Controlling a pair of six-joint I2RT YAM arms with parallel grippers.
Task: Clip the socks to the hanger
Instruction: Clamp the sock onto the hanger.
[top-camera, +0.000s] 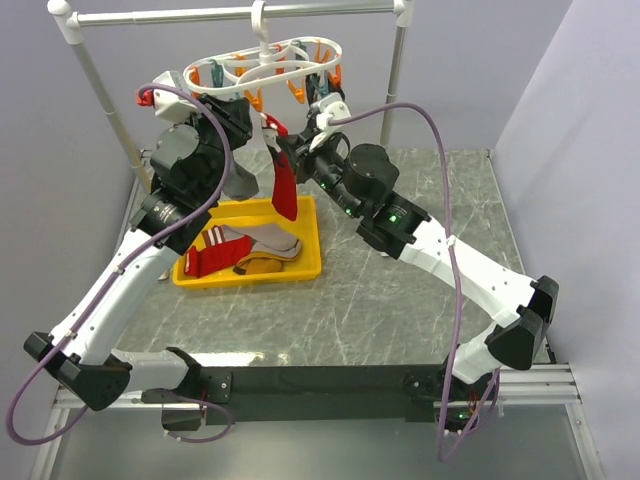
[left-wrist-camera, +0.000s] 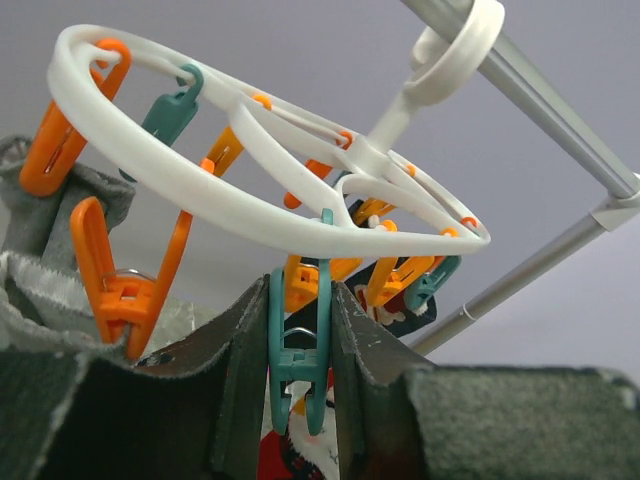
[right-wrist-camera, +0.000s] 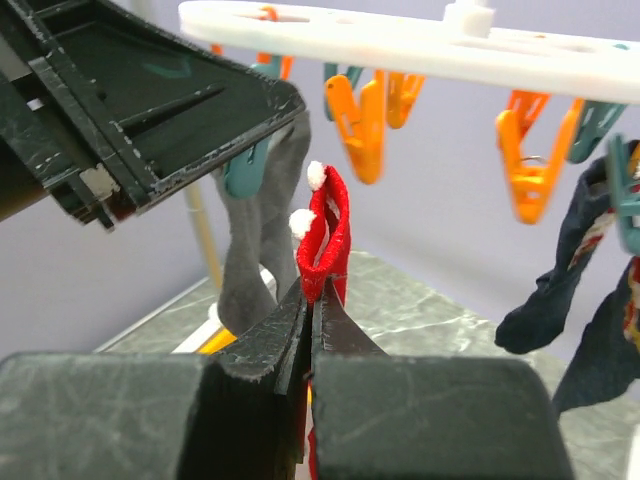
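The white oval hanger (top-camera: 265, 62) hangs from the rail, with orange and teal clothespins dangling from it. My left gripper (top-camera: 243, 122) is just under it. In the left wrist view it (left-wrist-camera: 300, 335) is shut on a teal clothespin (left-wrist-camera: 299, 370), whose lower tips stand apart. My right gripper (top-camera: 292, 152) is shut on the top edge of a red sock (top-camera: 285, 192) and holds it up under the hanger. In the right wrist view the red sock (right-wrist-camera: 326, 235) sticks up from the gripper (right-wrist-camera: 312, 300), just below the left gripper's body (right-wrist-camera: 150, 100).
A yellow tray (top-camera: 310, 262) on the table holds a red-and-white striped sock (top-camera: 208, 252) and a brown-mustard one (top-camera: 262, 266). A grey sock (right-wrist-camera: 255, 250) and a dark sock (right-wrist-camera: 565, 290) hang clipped. The white pole stand (top-camera: 230, 14) carries the hanger.
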